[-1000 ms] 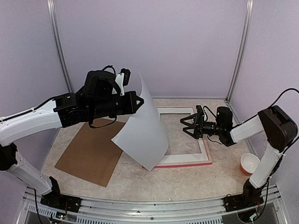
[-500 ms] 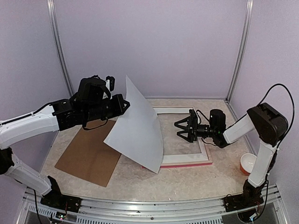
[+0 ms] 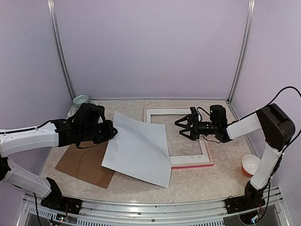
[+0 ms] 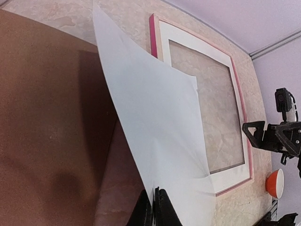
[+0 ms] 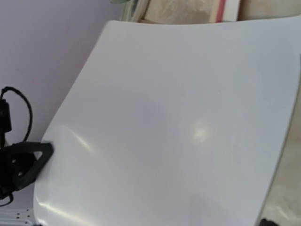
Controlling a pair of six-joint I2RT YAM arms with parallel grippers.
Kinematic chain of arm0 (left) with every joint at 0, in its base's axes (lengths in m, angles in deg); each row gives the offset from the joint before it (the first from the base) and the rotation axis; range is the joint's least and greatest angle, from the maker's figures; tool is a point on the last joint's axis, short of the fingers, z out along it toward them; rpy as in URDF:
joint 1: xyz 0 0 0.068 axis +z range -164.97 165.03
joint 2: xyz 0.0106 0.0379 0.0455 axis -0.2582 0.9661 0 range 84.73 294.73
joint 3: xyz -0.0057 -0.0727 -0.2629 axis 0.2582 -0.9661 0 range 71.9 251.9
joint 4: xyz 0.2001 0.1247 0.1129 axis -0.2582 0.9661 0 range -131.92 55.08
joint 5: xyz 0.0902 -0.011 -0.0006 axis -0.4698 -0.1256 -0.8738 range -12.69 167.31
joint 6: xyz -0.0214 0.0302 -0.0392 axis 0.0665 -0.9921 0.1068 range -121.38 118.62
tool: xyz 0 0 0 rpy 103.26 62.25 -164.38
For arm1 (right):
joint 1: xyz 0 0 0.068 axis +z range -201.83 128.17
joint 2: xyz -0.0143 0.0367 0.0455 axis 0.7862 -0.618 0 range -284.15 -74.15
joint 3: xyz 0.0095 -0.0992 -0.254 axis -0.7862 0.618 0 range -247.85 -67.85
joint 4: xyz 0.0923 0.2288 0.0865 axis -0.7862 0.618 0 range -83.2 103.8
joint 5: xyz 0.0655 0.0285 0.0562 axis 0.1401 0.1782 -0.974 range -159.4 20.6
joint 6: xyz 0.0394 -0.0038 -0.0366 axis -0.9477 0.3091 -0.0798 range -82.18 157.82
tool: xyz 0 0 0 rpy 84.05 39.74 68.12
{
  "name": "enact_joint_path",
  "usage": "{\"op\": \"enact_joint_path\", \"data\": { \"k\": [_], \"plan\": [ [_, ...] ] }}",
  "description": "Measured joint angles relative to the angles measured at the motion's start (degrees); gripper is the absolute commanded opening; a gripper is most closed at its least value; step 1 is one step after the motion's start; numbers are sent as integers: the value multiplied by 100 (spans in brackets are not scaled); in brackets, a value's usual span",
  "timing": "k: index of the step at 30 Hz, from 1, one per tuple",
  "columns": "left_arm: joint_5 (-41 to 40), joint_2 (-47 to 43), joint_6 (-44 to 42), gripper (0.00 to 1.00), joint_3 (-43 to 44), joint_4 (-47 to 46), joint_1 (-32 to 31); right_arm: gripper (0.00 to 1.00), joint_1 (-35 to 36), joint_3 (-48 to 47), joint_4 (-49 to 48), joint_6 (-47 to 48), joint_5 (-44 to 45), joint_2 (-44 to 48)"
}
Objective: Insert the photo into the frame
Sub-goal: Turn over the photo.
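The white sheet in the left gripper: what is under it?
Under the photo, white side up, the right edge of the brown board and the near left corner of the frame and white mat disappear. How far they reach beneath, and the table between them, is covered.

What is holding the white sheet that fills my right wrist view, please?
Observer: The left end effector holds it, shut on the left edge. The sheet is the photo, white side up.
Operator: Thank you. Where does its other side lie?
Observer: It covers the left rail of the frame, and the photo's left part is over a brown board.
Operator: And my own end effector?
Observer: The right end effector is open above the frame's window, apart from the photo.
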Motion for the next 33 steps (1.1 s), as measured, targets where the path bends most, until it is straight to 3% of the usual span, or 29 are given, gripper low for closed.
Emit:
{"op": "enact_joint_path", "data": {
  "k": [12, 15, 19, 33],
  "plan": [
    [0, -192, 323, 15, -940, -24, 0, 99, 133, -415, 1578, 704, 426, 2],
    [7, -153, 396, 23, -1154, -59, 0, 99, 142, -437, 1882, 848, 479, 2],
    [57, -33, 511, 26, -1443, -201, 0, 99, 164, -437, 2319, 1051, 514, 24],
    [286, 282, 748, 45, -1814, -765, 0, 97, 450, -461, 3014, 1394, 507, 66]
  ]
}}
